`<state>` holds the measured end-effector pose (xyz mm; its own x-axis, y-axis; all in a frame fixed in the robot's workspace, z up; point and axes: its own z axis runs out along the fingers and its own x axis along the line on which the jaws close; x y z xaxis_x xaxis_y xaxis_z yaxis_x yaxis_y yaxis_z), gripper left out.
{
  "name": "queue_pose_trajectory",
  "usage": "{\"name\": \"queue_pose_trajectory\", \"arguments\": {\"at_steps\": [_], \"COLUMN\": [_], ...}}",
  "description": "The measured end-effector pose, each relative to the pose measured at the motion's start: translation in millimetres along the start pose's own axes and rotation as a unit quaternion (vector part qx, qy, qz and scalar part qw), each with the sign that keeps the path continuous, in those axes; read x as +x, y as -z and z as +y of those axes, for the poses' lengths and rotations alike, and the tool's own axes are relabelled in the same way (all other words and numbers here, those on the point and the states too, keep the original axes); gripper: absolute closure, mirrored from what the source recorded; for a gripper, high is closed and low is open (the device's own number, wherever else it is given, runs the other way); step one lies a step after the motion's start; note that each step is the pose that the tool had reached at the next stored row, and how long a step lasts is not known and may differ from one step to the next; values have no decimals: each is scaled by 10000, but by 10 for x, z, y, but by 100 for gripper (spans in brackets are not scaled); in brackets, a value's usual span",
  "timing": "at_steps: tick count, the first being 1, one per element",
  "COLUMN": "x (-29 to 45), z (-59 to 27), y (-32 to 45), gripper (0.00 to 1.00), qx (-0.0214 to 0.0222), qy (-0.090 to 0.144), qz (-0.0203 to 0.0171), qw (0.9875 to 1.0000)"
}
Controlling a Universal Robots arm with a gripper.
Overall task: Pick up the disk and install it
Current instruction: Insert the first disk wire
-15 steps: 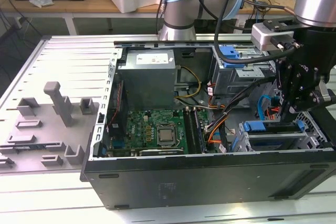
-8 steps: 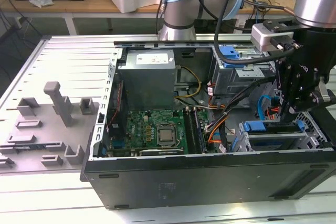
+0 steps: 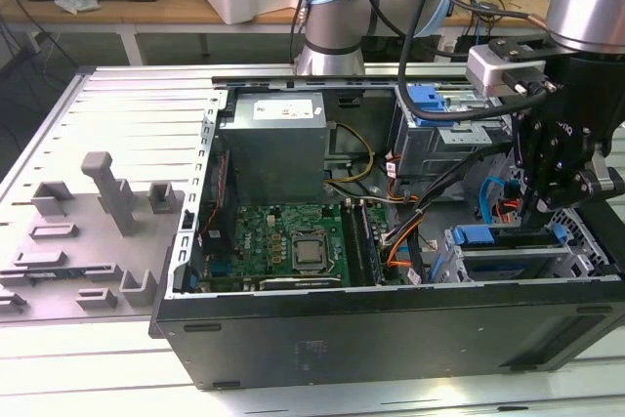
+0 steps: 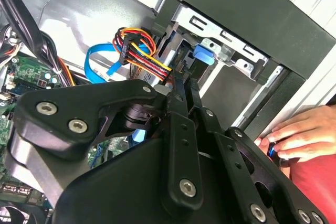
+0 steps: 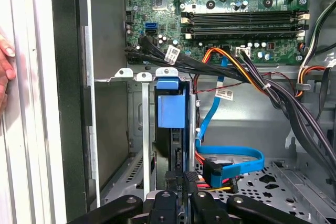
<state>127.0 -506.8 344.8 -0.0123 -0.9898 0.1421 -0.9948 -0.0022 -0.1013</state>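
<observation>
First wrist view: we see disk (image 5: 170, 129) standing on edge in drive cage (image 5: 137, 129), blue frame tab up, long axis running into bay. Our claw (image 5: 177, 195) directly behind disk's rear edge, fingers drawn together, seemingly pressing it.

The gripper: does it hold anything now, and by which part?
It cannot be told. The gripper sits at the drive bay behind the blue latch, its fingertips hidden.
</observation>
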Motion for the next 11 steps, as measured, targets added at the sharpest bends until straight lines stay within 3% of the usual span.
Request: {"name": "queue_pose_trajectory", "arguments": {"at_steps": [11], "x": [-1], "z": [0], "y": [-23], "gripper": [83], "qx": [0], "qy": [1], "qz": [0], "qw": [10000]}}
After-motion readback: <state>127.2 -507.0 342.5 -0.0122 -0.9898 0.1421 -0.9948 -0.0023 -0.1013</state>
